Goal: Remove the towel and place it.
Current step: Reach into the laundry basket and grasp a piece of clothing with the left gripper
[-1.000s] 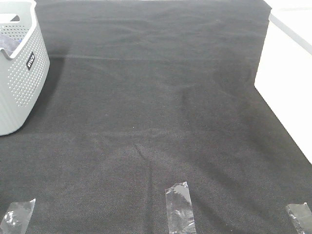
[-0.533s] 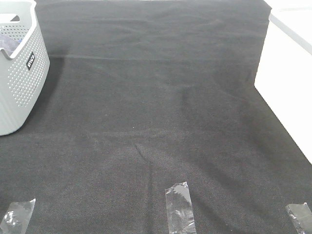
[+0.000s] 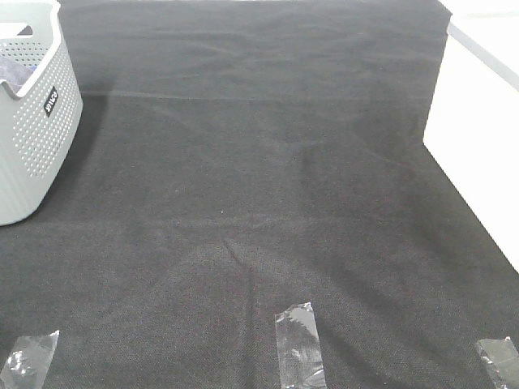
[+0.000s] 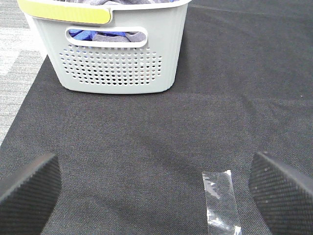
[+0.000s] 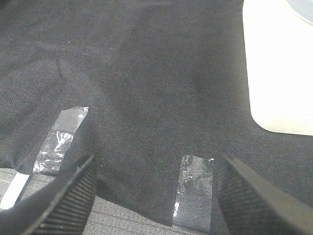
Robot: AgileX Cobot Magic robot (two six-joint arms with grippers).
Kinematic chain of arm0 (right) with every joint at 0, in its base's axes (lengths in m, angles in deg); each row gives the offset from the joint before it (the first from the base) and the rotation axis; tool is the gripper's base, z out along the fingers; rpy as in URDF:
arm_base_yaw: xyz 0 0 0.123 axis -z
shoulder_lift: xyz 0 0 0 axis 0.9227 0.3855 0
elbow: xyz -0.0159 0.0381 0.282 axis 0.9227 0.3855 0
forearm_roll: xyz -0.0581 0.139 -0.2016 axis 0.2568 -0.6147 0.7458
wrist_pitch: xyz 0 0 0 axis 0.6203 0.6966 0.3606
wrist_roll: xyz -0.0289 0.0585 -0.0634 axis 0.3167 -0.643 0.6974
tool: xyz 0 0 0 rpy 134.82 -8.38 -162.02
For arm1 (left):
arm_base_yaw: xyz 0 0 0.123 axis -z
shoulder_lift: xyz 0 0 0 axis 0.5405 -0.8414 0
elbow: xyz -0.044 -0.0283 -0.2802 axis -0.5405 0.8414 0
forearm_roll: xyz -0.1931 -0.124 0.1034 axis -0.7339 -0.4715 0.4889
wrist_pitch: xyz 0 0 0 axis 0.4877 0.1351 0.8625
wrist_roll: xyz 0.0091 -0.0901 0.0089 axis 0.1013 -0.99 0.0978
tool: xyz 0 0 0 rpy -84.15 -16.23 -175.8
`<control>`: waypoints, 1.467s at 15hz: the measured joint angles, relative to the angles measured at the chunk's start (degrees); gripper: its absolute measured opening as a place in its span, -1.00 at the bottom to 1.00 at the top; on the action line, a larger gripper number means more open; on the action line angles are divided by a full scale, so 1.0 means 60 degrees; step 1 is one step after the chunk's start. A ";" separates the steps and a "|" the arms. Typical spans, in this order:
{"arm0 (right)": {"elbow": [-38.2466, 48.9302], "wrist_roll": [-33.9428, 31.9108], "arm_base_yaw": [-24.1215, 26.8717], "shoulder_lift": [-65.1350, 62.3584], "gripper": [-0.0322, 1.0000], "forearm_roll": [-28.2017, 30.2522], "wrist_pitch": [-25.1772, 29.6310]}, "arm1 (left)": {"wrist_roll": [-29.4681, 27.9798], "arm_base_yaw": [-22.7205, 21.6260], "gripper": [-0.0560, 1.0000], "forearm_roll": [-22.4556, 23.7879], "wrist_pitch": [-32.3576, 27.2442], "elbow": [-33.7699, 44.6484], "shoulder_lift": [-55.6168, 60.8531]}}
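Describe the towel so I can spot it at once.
On the black table cloth, far left, stands a pale grey perforated plastic basket. The greyish-purple towel lies inside, showing through the handle slot beside bright blue fabric; it is the duller, greyer one.

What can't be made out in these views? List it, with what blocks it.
- Greyish-purple terry towel: the wall of the grey perforated plastic basket hides all but a strip, left wrist view.
- Basket: cut off by the left edge, exterior high view.
- White block: overexposed, cut by the right edge, exterior high view; identity unclear.
- Left pincer and right pincer: outside the exterior high view.
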 joint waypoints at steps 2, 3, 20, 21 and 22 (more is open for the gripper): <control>0.0000 0.0000 0.0000 0.0000 0.40 0.0000 0.0000 | 0.0000 0.0000 0.99 0.0000 0.0000 0.0000 0.0000; 0.0000 0.0000 0.0000 0.0000 0.40 0.0000 0.0000 | 0.0000 0.0000 0.99 0.0000 0.0000 0.0000 0.0000; 0.0000 0.0000 0.0000 0.0000 0.40 0.0000 0.0000 | 0.0000 0.0000 0.99 0.0000 0.0000 0.0000 0.0000; 0.0000 0.0000 0.0000 0.0000 0.40 0.0000 0.0000 | 0.0000 0.0000 0.99 0.0000 0.0000 0.0000 0.0000; 0.0000 0.0000 0.0000 0.0000 0.40 0.0000 0.0000 | 0.0000 0.0000 0.99 0.0000 0.0000 0.0000 0.0000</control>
